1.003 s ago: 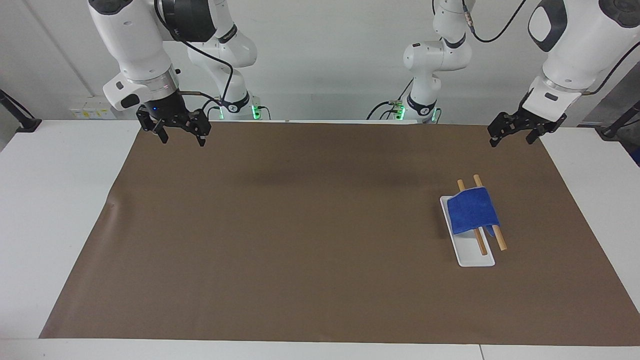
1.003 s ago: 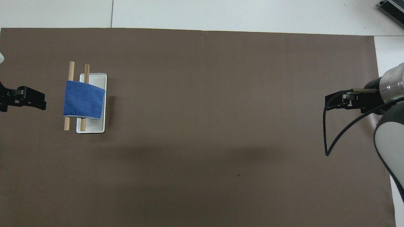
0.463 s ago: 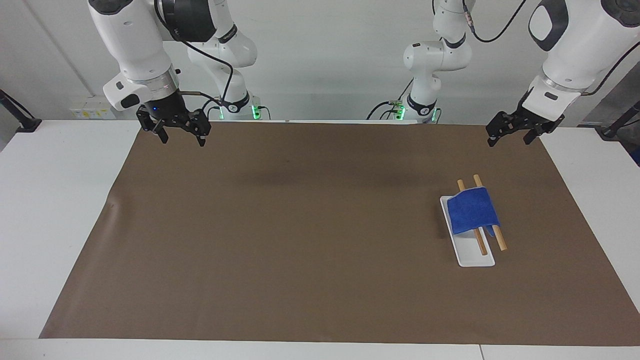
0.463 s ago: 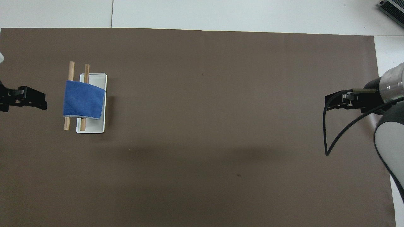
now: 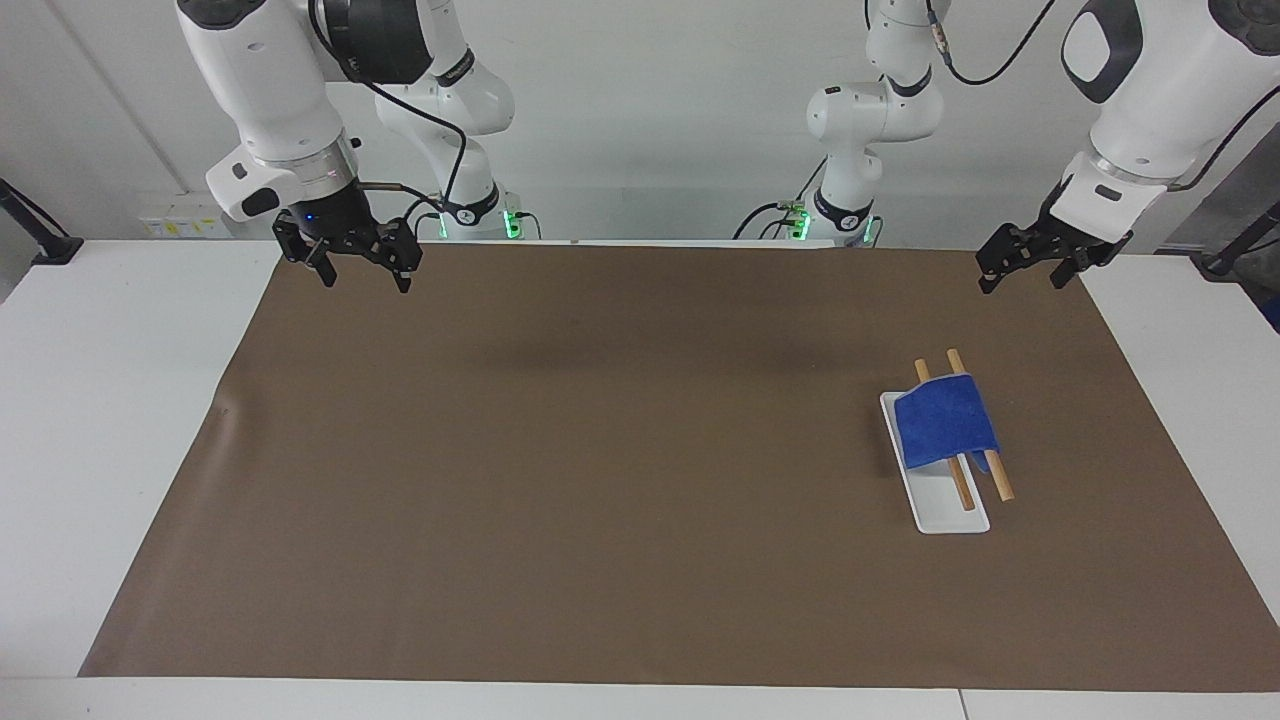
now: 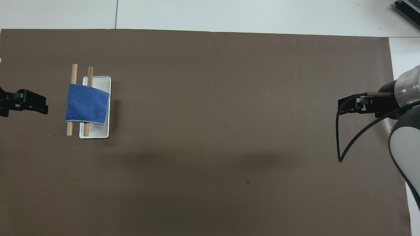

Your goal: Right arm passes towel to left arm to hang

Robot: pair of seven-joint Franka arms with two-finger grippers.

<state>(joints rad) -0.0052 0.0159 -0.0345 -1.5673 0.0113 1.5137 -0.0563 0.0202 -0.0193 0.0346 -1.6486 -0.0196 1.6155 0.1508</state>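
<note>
- And there's the towel (image 5: pixel 945 418), draped over two wooden rods (image 5: pixel 990 470) above a white tray (image 5: pixel 945 512), near the left arm's end of the brown mat (image 5: pixel 600 480) and well in from that edge.
- It looks hung already: the cloth sags across both rods, clear of the tray, so I'd say the job is done or nearly so.
- Its long axis crosses the rods; the rods themselves point from the robots' edge of the mat toward the edge away from them.
- Left gripper (image 5: pixel 1030 262) hovers over the mat's left end, about midway between the robots' edge and the far edge, fingers spread wide, empty, well apart from the towel.
- Right gripper (image 5: pixel 360 265) hangs over the mat's other end, also about midway between those edges, fingers wide, nothing in them — this arm waits.
</note>
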